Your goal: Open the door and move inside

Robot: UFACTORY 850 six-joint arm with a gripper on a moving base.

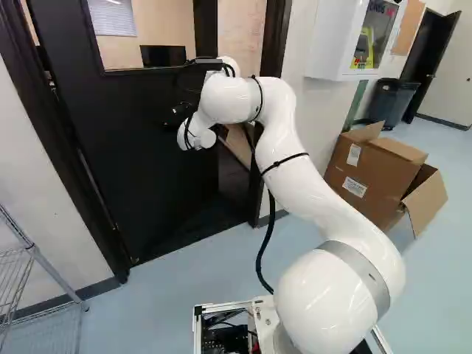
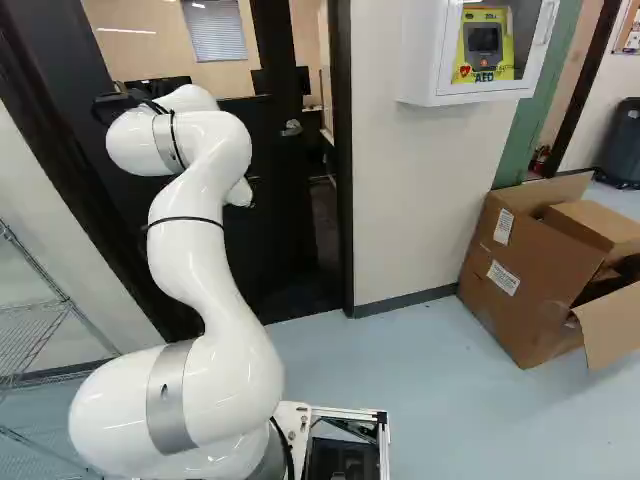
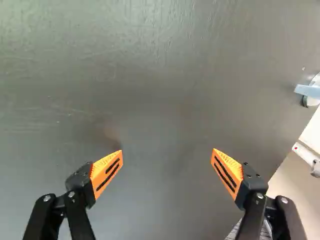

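Our gripper (image 1: pixel 175 114) has its two fingers spread wide, and it holds nothing. The orange pads (image 3: pixel 108 172) face each other, with the dark door (image 3: pixel 160 100) ahead of them. The silver door handle (image 2: pixel 291 128) is off to one side of the gripper, near the door's edge. Our white arm (image 1: pixel 295 177) bends up and reaches to the door. The door stands partly open, and we can see into a room through the gap beside the door frame (image 2: pixel 338 180). On the wall next to it hangs a white case (image 2: pixel 420 60) with a yellow thing inside. Below sits an open brown box (image 2: pixel 530 290). A wire rack (image 1: pixel 33 254) stands at the left of the left base view.
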